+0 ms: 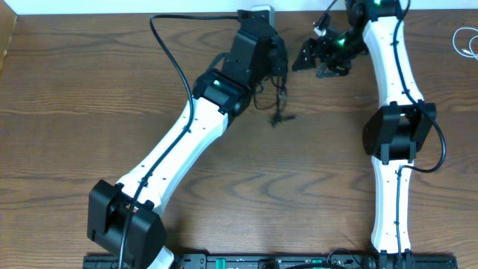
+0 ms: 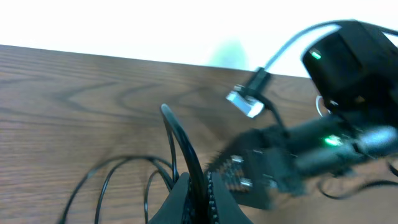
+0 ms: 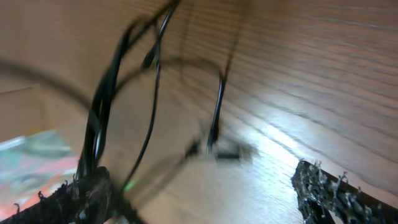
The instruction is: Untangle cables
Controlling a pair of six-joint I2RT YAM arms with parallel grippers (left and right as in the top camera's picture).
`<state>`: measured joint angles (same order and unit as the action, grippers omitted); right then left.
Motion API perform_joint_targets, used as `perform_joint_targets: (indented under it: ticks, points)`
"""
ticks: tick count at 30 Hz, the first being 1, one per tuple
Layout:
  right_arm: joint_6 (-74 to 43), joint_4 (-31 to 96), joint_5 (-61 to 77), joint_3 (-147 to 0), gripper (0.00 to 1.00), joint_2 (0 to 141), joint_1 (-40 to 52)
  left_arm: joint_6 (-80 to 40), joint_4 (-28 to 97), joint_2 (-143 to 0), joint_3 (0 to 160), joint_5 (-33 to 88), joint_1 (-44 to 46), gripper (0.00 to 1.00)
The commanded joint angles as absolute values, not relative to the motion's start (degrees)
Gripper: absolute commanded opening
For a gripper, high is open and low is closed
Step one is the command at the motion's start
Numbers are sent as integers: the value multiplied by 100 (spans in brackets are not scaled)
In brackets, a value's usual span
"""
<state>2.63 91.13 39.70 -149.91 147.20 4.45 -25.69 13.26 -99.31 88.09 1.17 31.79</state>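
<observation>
My left gripper (image 2: 202,194) is shut on the black cable (image 2: 179,140), which rises from between its fingers. More of that cable hangs in loops in the air at the left. From above, the left gripper (image 1: 278,63) sits near the table's back edge, and the black cable (image 1: 280,101) hangs from it over the wood. My right gripper (image 1: 308,61) faces it from the right, close by. In the right wrist view the right gripper (image 3: 208,196) is open, with blurred black cable (image 3: 99,118) strands running past its left finger (image 3: 87,193). The white cable (image 1: 467,41) lies apart at the far right edge.
The wooden table (image 1: 314,172) fills the view. The left arm (image 1: 179,142) crosses it diagonally from the front left. The right arm (image 1: 396,134) stands along the right side. A thick arm wire with a silver plug (image 2: 245,102) hangs by the right gripper.
</observation>
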Motion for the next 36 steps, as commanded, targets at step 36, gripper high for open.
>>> perform_joint_targets:
  ticks: [36]
  points:
    - [-2226,7301,1573,-13358,87,14636,541,-2961,1927,-8333,8838,534,1750,7]
